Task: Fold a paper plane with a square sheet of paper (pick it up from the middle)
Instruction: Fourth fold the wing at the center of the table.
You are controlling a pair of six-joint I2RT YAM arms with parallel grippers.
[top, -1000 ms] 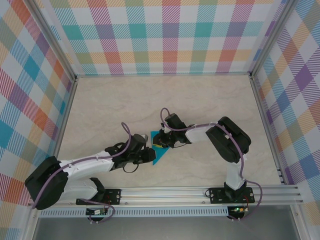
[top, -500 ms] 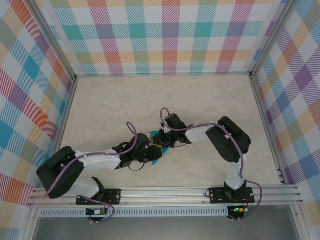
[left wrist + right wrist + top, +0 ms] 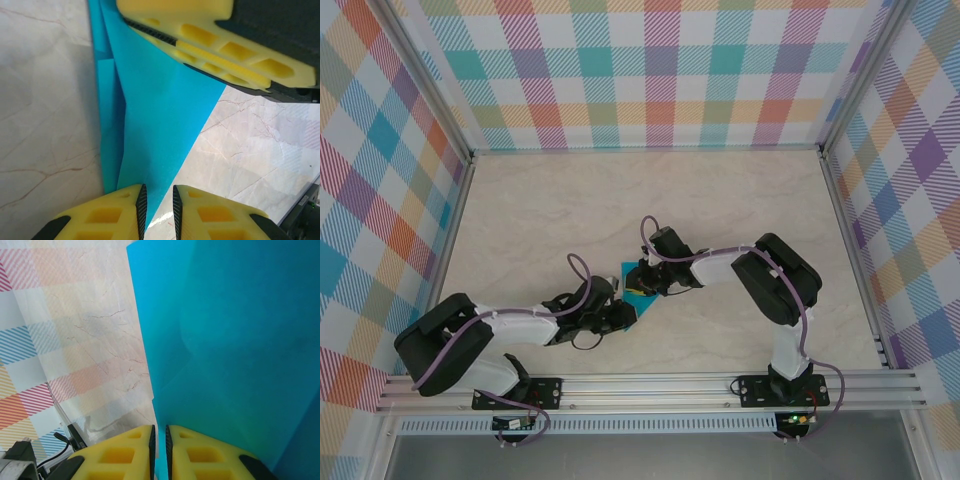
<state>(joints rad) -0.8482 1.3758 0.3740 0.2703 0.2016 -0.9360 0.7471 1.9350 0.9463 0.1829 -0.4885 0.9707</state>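
Note:
The teal-blue sheet of paper (image 3: 641,299) is folded into a slim pointed wedge with layered flaps (image 3: 160,115) and sits between both grippers at the table's middle. My right gripper (image 3: 638,283) is shut on its wide far end; the paper's edge runs into the thin slit between the jaws (image 3: 160,440), and its surface (image 3: 240,350) rises close to the camera. In the left wrist view the right fingers (image 3: 220,55) clamp the paper's top. My left gripper (image 3: 158,200) stands narrowly open, with the paper's sharp tip lying in the gap and table showing beside it (image 3: 628,317).
The marble-patterned table (image 3: 540,210) is ringed by checked walls (image 3: 650,70) on three sides. A metal rail (image 3: 660,388) with both arm bases runs along the near edge.
The left arm's shoulder swung forward and its gripper moved down to the paper's tip. The right arm and its grip stayed put.

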